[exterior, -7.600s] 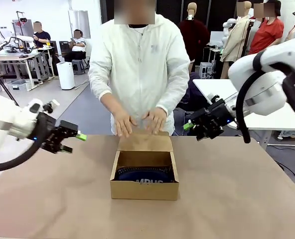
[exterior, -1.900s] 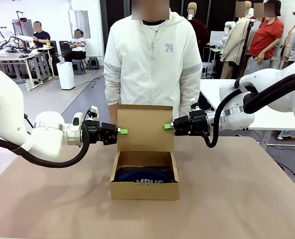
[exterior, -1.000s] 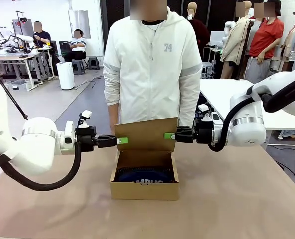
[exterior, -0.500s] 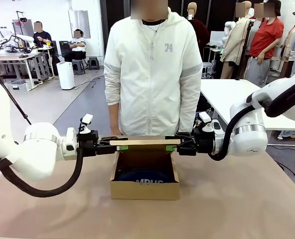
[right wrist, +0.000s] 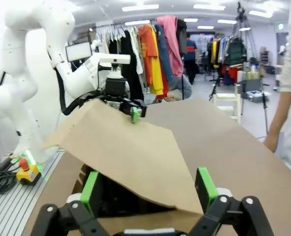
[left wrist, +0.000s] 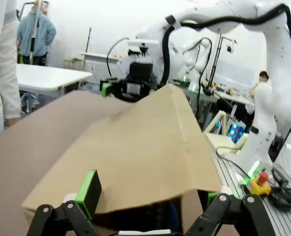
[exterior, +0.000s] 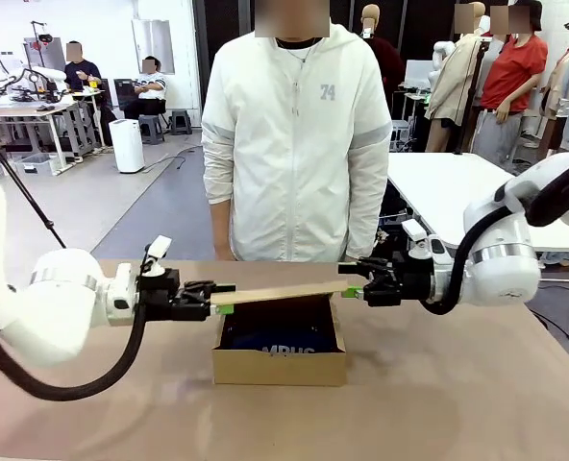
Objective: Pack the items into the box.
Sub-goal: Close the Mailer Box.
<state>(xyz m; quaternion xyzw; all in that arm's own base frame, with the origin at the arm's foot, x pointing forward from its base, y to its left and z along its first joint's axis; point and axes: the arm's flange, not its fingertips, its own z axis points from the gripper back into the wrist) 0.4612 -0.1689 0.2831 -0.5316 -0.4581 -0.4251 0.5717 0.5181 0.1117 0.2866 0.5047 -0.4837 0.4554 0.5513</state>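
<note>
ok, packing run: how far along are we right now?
Done: the pouch lies inside the box; whether the stapler is in there too cannot be told. In hand: the left gripper and right gripper are at either end of the flap lid, which is tilted low over the opening, both with jaws spread. Left: lid flat and shut.

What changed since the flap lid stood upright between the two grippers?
The flap lid has swung down from upright to nearly flat over the box, with the left gripper and right gripper lowering at its ends. The pencil pouch stayed inside; the person stayed behind the table.
</note>
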